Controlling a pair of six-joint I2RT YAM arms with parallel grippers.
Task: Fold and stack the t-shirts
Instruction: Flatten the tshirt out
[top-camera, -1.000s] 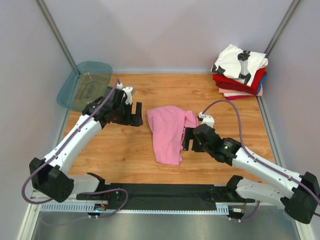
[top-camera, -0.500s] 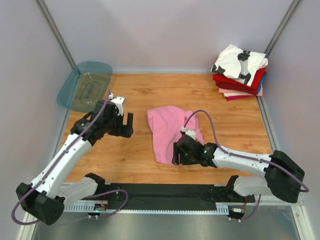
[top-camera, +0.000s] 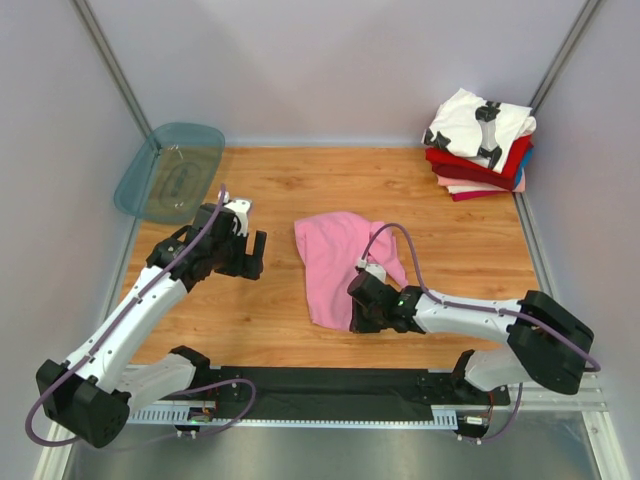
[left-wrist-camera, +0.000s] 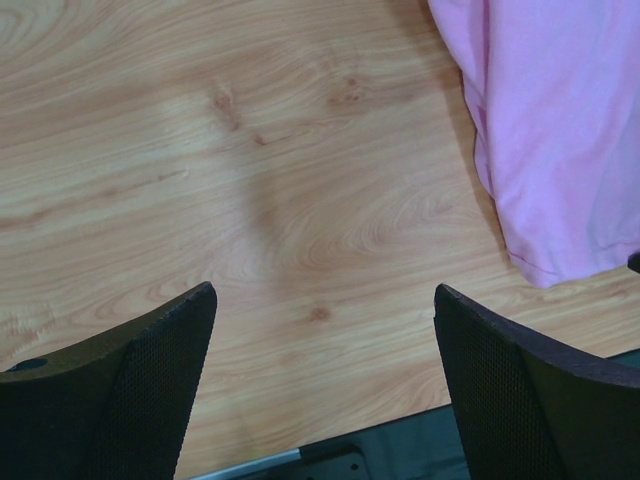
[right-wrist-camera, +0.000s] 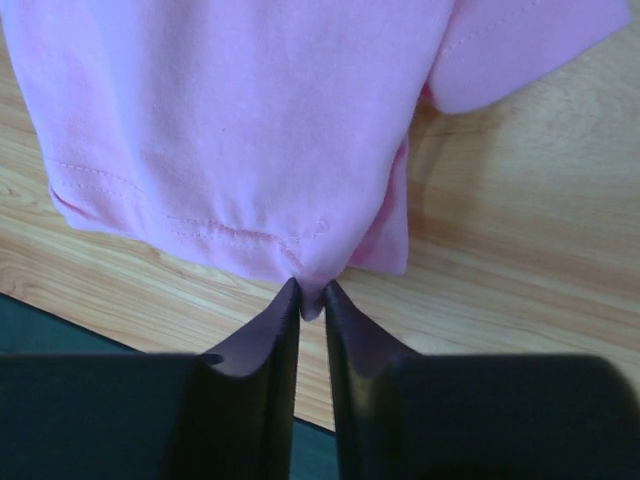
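Observation:
A pink t-shirt (top-camera: 336, 258) lies partly folded on the middle of the wooden table, also filling the top of the right wrist view (right-wrist-camera: 250, 120) and the upper right of the left wrist view (left-wrist-camera: 560, 130). My right gripper (top-camera: 357, 318) (right-wrist-camera: 312, 292) is shut on the shirt's near hem corner, the cloth pinched between its fingertips. My left gripper (top-camera: 250, 256) (left-wrist-camera: 325, 300) hovers wide open over bare wood left of the shirt, holding nothing. A stack of folded t-shirts (top-camera: 480, 145), white with black print on top, red and blue below, sits at the back right corner.
A clear teal plastic tray (top-camera: 170, 170) leans at the back left corner. Grey walls close in the table (top-camera: 280, 320) on three sides. A black mat (top-camera: 330, 385) runs along the near edge between the arm bases.
The right gripper swung down to the shirt's near hem and closed on it. The left arm drew back to the left, away from the shirt, staying open.

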